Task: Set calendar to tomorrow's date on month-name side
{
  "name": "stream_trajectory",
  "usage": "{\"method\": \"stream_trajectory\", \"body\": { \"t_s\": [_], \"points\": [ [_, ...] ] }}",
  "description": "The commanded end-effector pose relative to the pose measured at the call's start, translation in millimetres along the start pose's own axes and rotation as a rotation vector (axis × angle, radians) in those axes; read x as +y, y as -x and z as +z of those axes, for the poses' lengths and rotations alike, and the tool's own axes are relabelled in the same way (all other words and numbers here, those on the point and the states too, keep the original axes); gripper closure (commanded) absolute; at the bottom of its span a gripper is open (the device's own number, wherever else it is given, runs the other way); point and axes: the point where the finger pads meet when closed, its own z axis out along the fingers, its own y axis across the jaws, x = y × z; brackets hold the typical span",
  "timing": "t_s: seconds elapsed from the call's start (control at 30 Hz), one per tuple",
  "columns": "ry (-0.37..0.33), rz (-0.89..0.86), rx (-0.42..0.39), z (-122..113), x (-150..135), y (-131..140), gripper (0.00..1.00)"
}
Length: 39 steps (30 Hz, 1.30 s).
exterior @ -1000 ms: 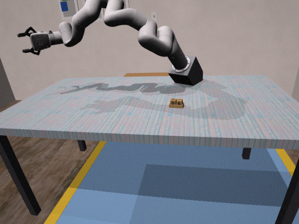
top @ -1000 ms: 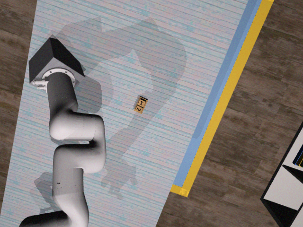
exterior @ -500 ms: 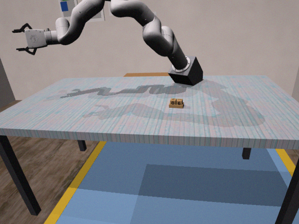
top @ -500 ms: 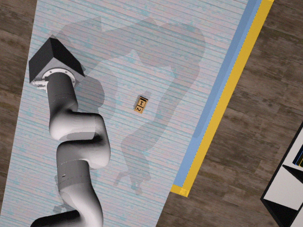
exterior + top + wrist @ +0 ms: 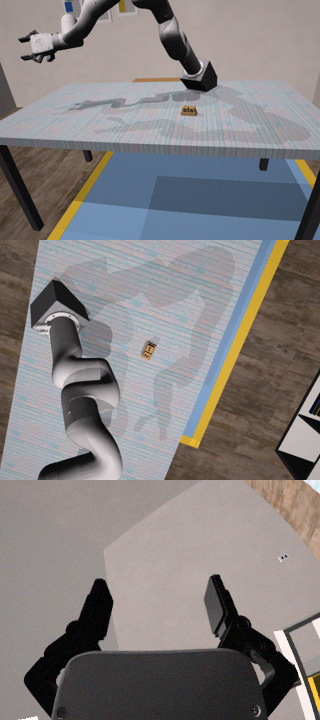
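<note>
Upper left, the gripper (image 5: 25, 48) hangs released and empty; mid-table, the calendar (image 5: 188, 110) reads 06. Risk: a careless descent could tip its tray (cubes untouched).

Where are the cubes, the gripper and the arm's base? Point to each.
Cubes (image 5: 188, 109), exterior view: front faces reading 0 and 6.
Gripper (image 5: 25, 48), exterior view: gap between open fingertips.
Base (image 5: 209, 74), exterior view: its dark side face.
</note>
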Motion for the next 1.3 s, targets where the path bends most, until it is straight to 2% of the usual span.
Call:
{"method": "stream_trajectory", "body": {
  "t_s": [0.0,0.1,0.13,0.17,0.23,0.27,0.33,0.4,0.47,0.53,0.57,0.67,0.7,0.8,0.83,0.93,0.97,1.0,1.07,1.1,1.13,1.2,1.23,1.27],
  "points": [
    [0.026,0.138,0.078,-29,28,22,0.0],
    [0.057,0.234,0.132,-52,54,34,0.0],
    [0.057,0.234,0.132,-52,54,34,0.0],
    [0.077,0.291,0.166,-67,70,41,0.0],
    [0.091,0.327,0.189,-77,80,46,0.0],
    [0.109,0.37,0.217,-91,93,51,0.0],
    [0.109,0.37,0.217,-91,93,51,0.0],
    [0.15,0.463,0.284,-123,123,62,0.0],
    [0.168,0.502,0.314,-139,136,67,0.0],
    [0.168,0.502,0.315,-139,136,67,0.0],
    [0.205,0.576,0.378,-171,161,75,0.0],
    [0.208,0.582,0.383,-174,164,76,0.0],
    [0.245,0.649,0.449,-207,187,83,0.0],
    [0.248,0.655,0.455,-212,190,84,0.0],
    [0.285,0.72,0.527,-246,212,89,0.0],
    [0.286,0.722,0.53,-251,215,90,0.0],
    [0.321,0.782,0.607,-284,234,93,0.0],
    [0.321,0.782,0.607,-292,237,95,0.0],
    [0.321,0.782,0.607,-292,237,95,0.0],
    [0.352,0.836,0.685,-325,255,96,0.0],
    [0.352,0.836,0.685,-333,258,97,0.0],
    [0.352,0.836,0.685,-333,258,97,0.0],
    [0.379,0.884,0.763,-369,274,98,0.0],
    [0.379,0.884,0.763,-374,276,98,0.0]
  ]
}}
